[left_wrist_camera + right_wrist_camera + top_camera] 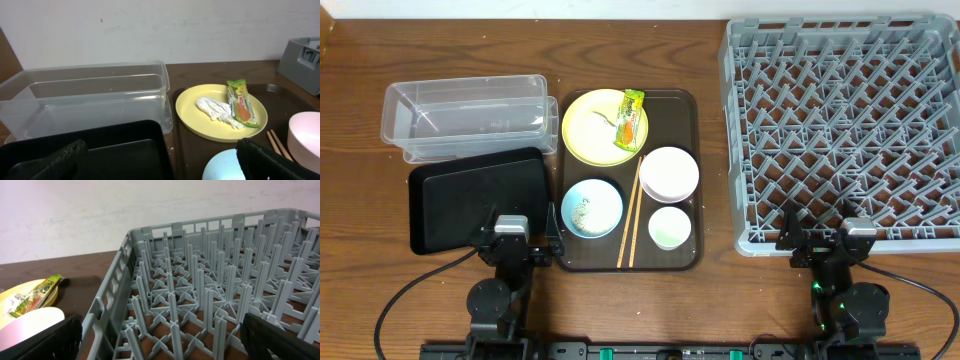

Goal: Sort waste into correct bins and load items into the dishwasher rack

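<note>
Both claws hang released and empty: the left gripper (512, 236) over the near edge of the black tray (470, 190), the right gripper (825, 240) at the near rim of the grey rack (840, 130). Print on the green-and-orange snack wrapper (241, 102) is too small to read. It lies flat on the pale yellow plate (195, 117), beside a crumpled white scrap (217, 110), on the brown serving tray (685, 100). Loose white rice scraps (582, 212) speckle the light blue bowl (591, 190). The clear tub (460, 115) stands behind the black tray.
</note>
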Controlling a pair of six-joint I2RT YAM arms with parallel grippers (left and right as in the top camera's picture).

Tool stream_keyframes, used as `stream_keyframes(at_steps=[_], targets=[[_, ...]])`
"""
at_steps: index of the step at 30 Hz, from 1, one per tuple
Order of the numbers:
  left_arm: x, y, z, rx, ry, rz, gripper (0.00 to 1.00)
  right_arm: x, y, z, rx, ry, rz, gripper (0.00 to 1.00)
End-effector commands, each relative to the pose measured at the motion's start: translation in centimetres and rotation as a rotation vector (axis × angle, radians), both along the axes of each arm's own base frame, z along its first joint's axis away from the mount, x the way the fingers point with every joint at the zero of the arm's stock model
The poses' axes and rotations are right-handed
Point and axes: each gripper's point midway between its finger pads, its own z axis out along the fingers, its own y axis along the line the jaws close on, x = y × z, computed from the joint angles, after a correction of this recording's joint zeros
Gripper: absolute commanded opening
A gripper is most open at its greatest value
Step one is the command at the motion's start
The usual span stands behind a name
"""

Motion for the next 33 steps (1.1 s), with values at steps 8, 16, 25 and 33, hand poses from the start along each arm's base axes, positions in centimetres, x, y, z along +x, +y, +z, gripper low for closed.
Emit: stream_keyframes(at_steps=[8, 16, 25, 33], targets=[[-0.1, 0.2, -1.7, 0.017, 0.05, 0.009, 0.97, 0.0, -0.4, 0.0, -0.011, -0.005, -0.018, 0.99], [0.0, 0.2, -1.9, -0.008, 0.059, 0.012, 0.97, 0.0, -0.5, 0.0, 0.019, -0.005, -0.021, 0.99], [-0.3, 0.2, -1.7, -0.054, 0.139, 0.018, 0.97, -0.1, -0.7, 1.1, 0.013, -0.018, -0.035, 0.99], [0.4, 0.1, -0.4, -0.044, 0.331, 0.02, 0.97, 0.3, -0.8, 3.0, -0.03, 0.06, -0.036, 0.99]])
